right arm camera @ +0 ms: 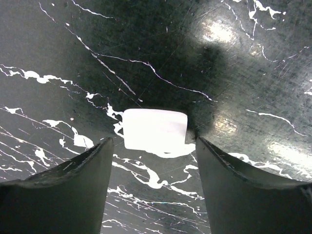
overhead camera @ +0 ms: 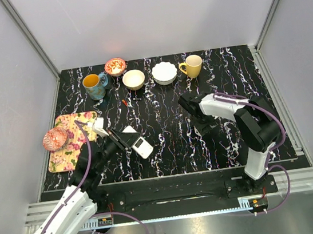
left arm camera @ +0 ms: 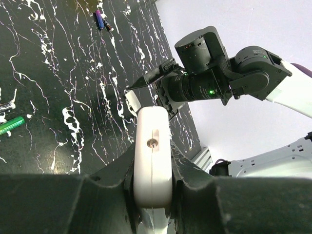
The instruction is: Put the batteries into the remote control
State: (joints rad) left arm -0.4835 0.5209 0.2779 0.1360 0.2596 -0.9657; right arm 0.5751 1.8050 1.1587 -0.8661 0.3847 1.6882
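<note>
Left gripper (left arm camera: 152, 187) is clamped on the remote control (left arm camera: 152, 146), fingers pressed onto its long edges. The white back faces the left wrist camera, and the remote is held off the table (overhead camera: 168, 121) at front left. Right gripper (right arm camera: 153, 140) is spread wide and pointed down at the table mid-right, holding nothing. A small white rectangular piece (right arm camera: 155, 135) lies flat on the table just ahead of the gap between its fingertips; can't tell if they touch it. Two batteries (left arm camera: 100, 19) lie together further back on the table, well apart from both grippers. Mugs and bowls line the back edge.
</note>
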